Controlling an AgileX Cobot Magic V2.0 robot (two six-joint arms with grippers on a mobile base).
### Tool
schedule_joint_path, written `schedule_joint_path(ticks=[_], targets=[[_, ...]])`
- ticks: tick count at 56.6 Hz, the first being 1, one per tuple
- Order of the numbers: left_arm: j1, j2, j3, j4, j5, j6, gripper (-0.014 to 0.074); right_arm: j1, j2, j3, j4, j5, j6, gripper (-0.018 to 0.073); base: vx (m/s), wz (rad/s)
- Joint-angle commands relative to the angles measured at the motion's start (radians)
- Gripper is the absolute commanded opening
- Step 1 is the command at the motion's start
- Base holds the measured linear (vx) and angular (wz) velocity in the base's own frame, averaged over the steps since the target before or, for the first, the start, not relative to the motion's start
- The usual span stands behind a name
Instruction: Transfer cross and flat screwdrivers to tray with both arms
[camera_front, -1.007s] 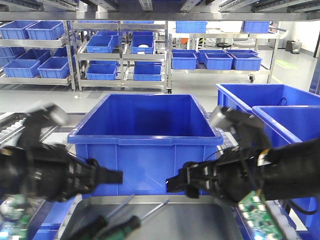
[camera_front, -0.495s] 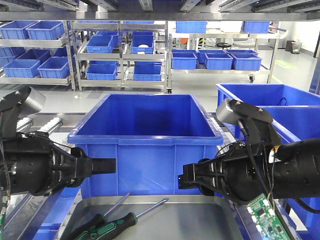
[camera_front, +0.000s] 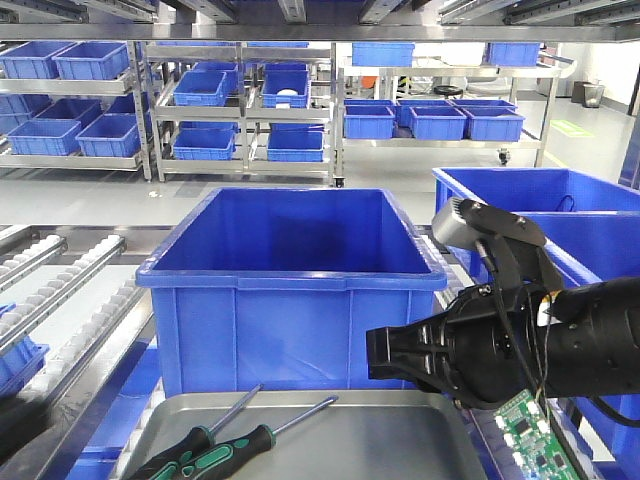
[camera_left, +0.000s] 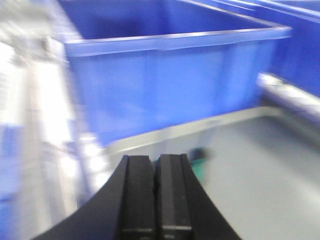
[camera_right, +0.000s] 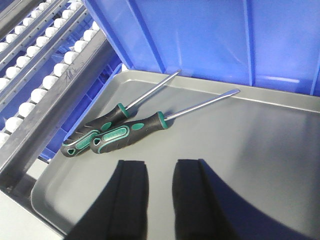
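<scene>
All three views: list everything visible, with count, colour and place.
screwdrivers: two, green-black handles, side by side in the tray's left part
tray: one, grey metal, in front of the large bin
large bin: one, blue, centre
bins at right: two, blue
shelf bins: many, blue, on background racks
roller conveyor: white rollers, left of tray
left end effector: black, shut, empty
right end effector: black, open, above the tray

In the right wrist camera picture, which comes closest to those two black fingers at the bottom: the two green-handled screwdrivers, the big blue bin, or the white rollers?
From the right gripper, nearest first:
1. The screwdrivers, lying side by side on the grey tray, just ahead and to the left; too close to rank between them.
2. The blue bin, behind the tray's far rim.
3. The white rollers, off to the far left.
</scene>
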Motion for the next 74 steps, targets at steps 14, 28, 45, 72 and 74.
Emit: schedule_joint_path(ticks=[14, 28, 45, 72, 74], targets=[[0.208, -0.432, 0.409, 0.034, -0.255, -0.098, -0.0008, -0.002, -0.032, -0.035, 0.011, -0.062, -0.005, 0.0218, 0.00, 0.00], [0.222, -0.685, 0.625, 0.109, -0.256, -0.104, -0.0008, -0.002, -0.032, -0.035, 0.011, -0.062, -0.005, 0.0218, 0.00, 0.00], [0.222, -0.738, 0.621, 0.109, -0.179, -0.111, -0.0008, -0.002, -0.032, -0.035, 0.013, -0.062, -0.005, 0.0218, 0.00, 0.00], [0.222, -0.738, 0.621, 0.109, -0.179, -0.111, -0.0008, -0.002, -0.032, -0.035, 0.016, -0.063, -0.005, 0.0218, 0.00, 0.00], [0.222, -0.738, 0.621, 0.109, -0.179, -0.111, -0.0008, -0.002, -0.032, -0.035, 0.011, -0.063, -0.005, 0.0218, 0.00, 0.00]])
